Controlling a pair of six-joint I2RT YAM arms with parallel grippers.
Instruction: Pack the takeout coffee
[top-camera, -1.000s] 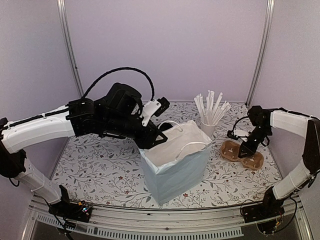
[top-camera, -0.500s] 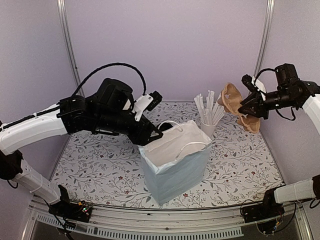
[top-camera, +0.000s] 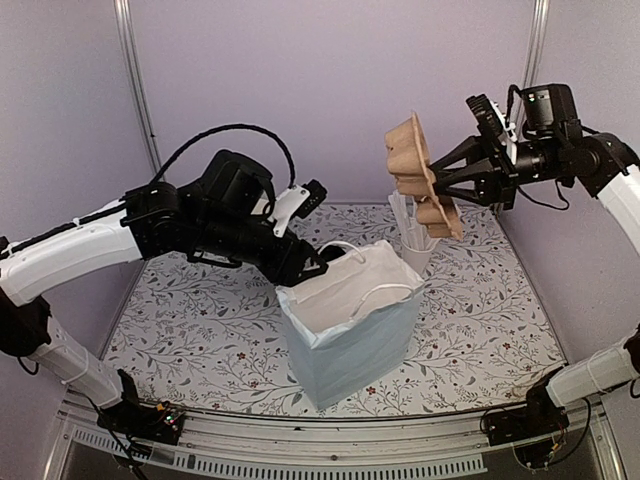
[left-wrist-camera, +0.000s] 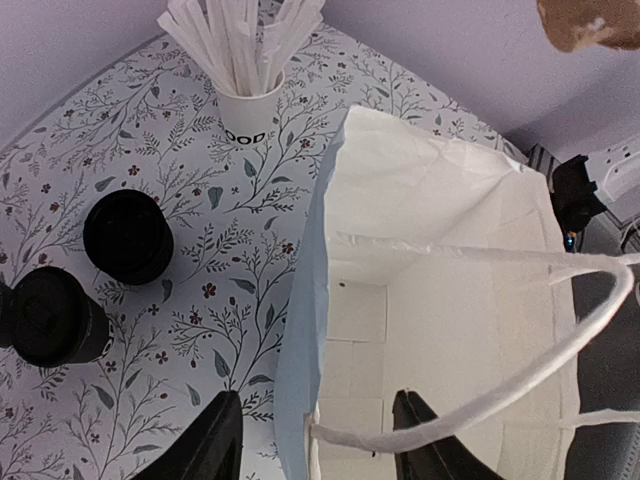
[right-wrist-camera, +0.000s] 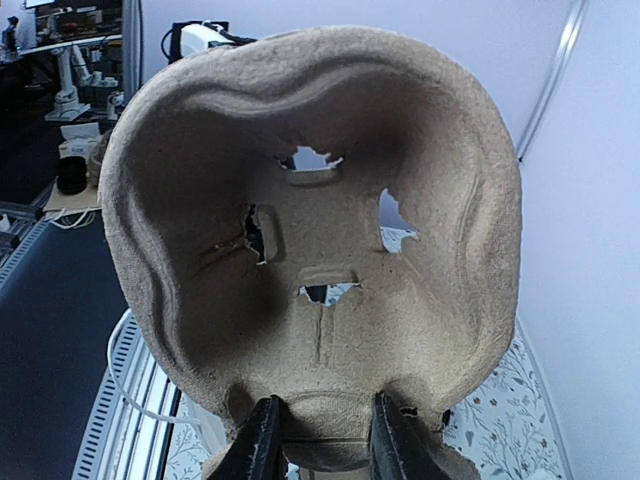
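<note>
bag (top-camera: 350, 320) mouth gapes wide, handle (left-wrist-camera: 480, 380) loops across it | left gripper (left-wrist-camera: 315, 445) fingers spread astride bag rim, not pinching | right gripper (right-wrist-camera: 322, 440) clamps tray (top-camera: 415, 170) on edge, high right of bag, over straws (left-wrist-camera: 245, 60) | coffee (left-wrist-camera: 128, 235): black lidded cup, upright beside bag, apart from it; similar black cup (left-wrist-camera: 50, 315) next to it

**Bag, straws and a carrier aloft**

A white paper bag (top-camera: 350, 330) stands open mid-table on the floral tablecloth (top-camera: 200, 340). Just behind it to the right sits a white cup of wrapped straws (top-camera: 415, 258). Above that, a brown pulp cup carrier (top-camera: 418, 175) hangs on edge in the air.
</note>
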